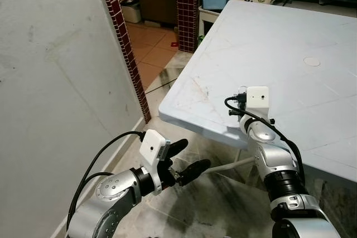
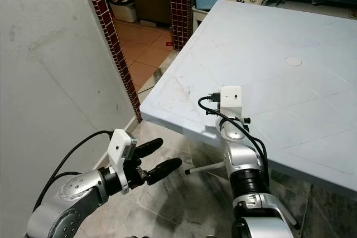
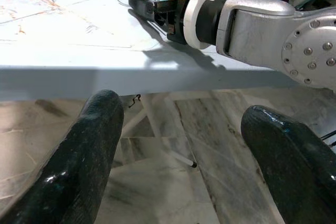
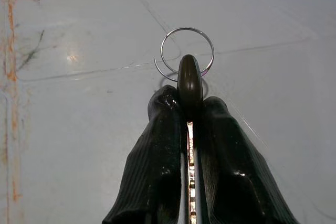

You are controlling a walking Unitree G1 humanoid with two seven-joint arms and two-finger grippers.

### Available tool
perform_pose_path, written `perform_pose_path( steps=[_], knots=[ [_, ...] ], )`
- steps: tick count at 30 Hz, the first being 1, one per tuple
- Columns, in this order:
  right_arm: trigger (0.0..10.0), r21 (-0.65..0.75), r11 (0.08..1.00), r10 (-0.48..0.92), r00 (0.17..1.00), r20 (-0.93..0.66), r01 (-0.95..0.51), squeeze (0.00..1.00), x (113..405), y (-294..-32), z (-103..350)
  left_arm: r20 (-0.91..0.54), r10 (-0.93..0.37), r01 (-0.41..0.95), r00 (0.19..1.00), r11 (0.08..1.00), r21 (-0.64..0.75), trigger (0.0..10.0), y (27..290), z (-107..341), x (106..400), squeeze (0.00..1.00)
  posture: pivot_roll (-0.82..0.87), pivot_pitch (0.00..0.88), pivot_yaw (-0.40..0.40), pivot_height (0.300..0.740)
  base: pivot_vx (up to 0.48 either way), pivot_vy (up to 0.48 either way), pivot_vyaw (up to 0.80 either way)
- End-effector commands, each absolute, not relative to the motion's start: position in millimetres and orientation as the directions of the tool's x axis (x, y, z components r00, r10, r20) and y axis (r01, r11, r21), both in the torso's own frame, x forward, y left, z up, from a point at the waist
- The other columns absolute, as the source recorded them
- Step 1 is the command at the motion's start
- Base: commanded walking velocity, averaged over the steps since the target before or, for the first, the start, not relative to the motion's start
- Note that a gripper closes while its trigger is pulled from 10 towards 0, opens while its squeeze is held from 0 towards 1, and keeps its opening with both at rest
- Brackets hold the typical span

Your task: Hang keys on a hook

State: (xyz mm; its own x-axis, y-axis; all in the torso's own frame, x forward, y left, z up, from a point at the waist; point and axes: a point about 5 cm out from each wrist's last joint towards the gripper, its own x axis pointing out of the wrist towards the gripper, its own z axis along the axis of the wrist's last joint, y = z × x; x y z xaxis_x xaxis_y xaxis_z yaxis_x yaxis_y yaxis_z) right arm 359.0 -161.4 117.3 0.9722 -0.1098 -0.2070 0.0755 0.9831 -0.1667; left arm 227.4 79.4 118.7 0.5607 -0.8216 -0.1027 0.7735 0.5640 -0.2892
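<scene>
Keys are sitting clamped edge-on between the fingers of the right gripper, just above the pale table near its corner; the dark head and thin wire ring are poking out past the fingertips. Small, light, stiff metal is likely to twist or slip in a narrow pinch, so gripping the flat blade and leaving the ring free for a hook looks sound; no hook is visible. Below the table edge the left gripper is hovering with fingers apart, holding nothing.

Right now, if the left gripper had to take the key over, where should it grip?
Probably the key ring: it juts free past the right gripper, which is clamped on the key edge-on. Come from the ring end, above the table.
</scene>
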Motion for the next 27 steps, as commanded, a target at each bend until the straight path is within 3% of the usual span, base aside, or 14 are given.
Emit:
perform_pose_path(
  steps=[1,7,11,19,20,21,22,27],
  knots=[
    [0.0,-0.22,0.972,-0.123,0.975,-0.184,0.081,0.0,356,-162,116,-0.103,-0.813,0.771,0.573,0.577,-0.269,10.0,80,119,228,0.0,-0.05,0.107,0.091,0.74,0.0,0.0,0.0],
    [0.0,-0.382,0.914,-0.119,0.991,0.066,0.135,0.0,352,-163,145,-0.096,-0.795,0.758,0.598,0.601,-0.253,10.0,82,120,230,0.0,-0.05,0.096,0.091,0.74,0.0,0.0,0.0],
    [0.0,-0.432,0.89,-0.086,0.984,0.153,0.145,0.0,350,-160,155,-0.094,-0.786,0.751,0.611,0.613,-0.244,10.0,83,120,232,0.0,-0.05,0.092,0.092,0.74,0.0,0.0,0.0],
    [0.0,-0.371,0.927,0.036,0.966,0.256,0.064,0.0,338,-142,170,-0.066,-0.697,0.676,0.714,0.711,-0.193,10.0,94,124,241,0.0,-0.05,0.081,0.094,0.74,0.0,0.0,0.0],
    [2.3,-0.357,0.933,0.053,0.964,0.26,0.045,0.0,335,-140,172,-0.06,-0.681,0.661,0.73,0.726,-0.188,10.0,96,125,243,0.0,-0.05,0.074,0.093,0.74,0.0,0.0,0.0],
    [2.3,-0.347,0.937,0.062,0.963,0.262,0.034,0.0,334,-138,173,-0.056,-0.671,0.653,0.739,0.735,-0.185,10.0,98,125,244,0.0,-0.05,0.074,0.093,0.74,0.0,0.0,0.0],
    [10.0,-0.327,0.945,0.08,0.959,0.27,0.013,0.0,331,-135,175,-0.053,-0.657,0.639,0.752,0.747,-0.18,10.0,100,125,245,0.0,-0.05,0.074,0.093,0.74,0.0,0.0,0.0],
    [10.0,-0.23,0.97,0.145,0.944,0.297,-0.077,0.0,315,-119,185,-0.037,-0.599,0.587,0.8,0.794,-0.157,10.0,107,127,250,0.0,-0.05,0.068,0.093,0.74,0.0,0.0,0.0]
  ],
)
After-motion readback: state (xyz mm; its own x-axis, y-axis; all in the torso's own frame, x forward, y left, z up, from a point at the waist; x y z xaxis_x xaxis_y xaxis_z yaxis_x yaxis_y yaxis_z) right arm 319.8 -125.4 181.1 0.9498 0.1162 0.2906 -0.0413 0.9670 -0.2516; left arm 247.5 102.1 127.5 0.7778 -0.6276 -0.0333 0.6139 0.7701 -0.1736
